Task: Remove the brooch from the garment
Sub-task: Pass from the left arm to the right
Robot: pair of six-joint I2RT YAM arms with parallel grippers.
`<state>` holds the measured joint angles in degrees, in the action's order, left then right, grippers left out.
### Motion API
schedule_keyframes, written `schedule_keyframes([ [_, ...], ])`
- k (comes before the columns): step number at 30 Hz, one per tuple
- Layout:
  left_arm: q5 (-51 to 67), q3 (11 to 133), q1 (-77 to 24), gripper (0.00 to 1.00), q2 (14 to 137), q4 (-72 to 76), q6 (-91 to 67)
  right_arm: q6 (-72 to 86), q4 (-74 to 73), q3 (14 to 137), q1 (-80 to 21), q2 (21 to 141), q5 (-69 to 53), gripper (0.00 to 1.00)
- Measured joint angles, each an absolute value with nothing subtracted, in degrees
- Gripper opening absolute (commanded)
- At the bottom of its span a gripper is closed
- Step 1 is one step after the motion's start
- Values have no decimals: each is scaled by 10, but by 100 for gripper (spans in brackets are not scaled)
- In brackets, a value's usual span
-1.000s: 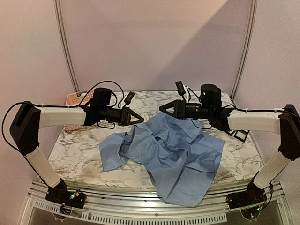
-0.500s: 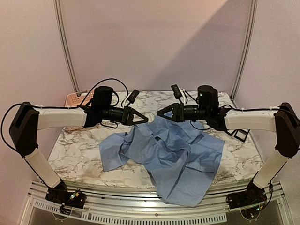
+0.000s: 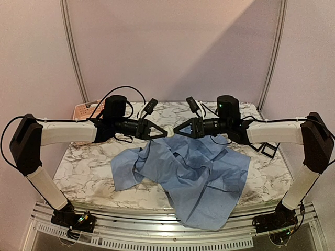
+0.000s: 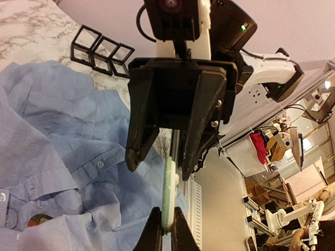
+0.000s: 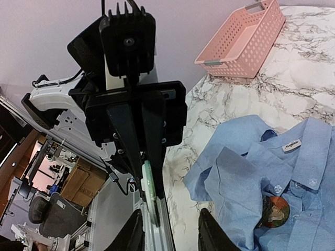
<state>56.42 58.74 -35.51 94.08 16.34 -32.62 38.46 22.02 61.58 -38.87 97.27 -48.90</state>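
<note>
Brooch (image 5: 275, 212) sits on the light blue shirt (image 3: 199, 172), by the collar buttons. The shirt lies crumpled on your marble table (image 3: 89, 162). Your left gripper (image 4: 166, 230) is raised above it, fingers pinching a pale flat disc (image 4: 169, 193) edge-on. Your right gripper (image 5: 171, 222) faces it, fingers spread either side of the disc.

No legible text anywhere; print on the garment's (image 5: 246, 172) white collar label (image 5: 293, 146) too small.
</note>
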Motion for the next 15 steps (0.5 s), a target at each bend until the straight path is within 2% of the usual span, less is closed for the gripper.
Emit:
schedule_keyframes([
  [15, 566, 587, -355, 0, 941, 164, -326, 387, 225, 628, -391, 980, -514, 18],
])
